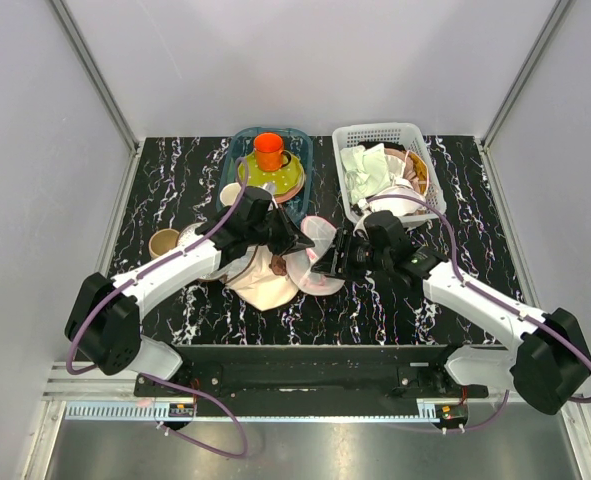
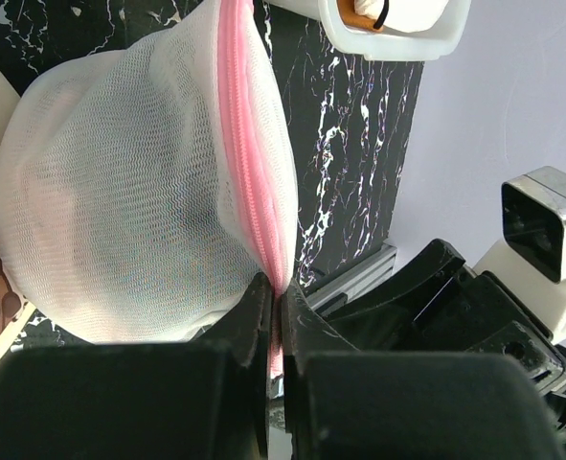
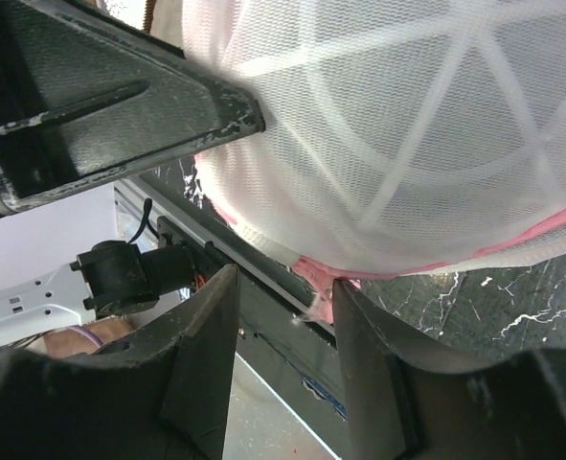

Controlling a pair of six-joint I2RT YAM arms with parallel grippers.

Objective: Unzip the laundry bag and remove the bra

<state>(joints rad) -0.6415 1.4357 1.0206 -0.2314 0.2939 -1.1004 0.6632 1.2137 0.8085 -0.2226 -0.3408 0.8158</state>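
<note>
My left gripper [image 2: 275, 292] is clenched on the pink rim of the laundry bag [image 2: 120, 192], steadying it at mid-table so the zip faces my right gripper [image 3: 283, 297], jaws apart at the bag's 3 o'clock. A pink tint behind the mesh suggests the bra is inside.

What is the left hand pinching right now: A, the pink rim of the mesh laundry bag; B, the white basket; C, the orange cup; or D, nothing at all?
A: the left wrist view shows the left hand closed tight on the pink rim of the laundry bag.
</note>
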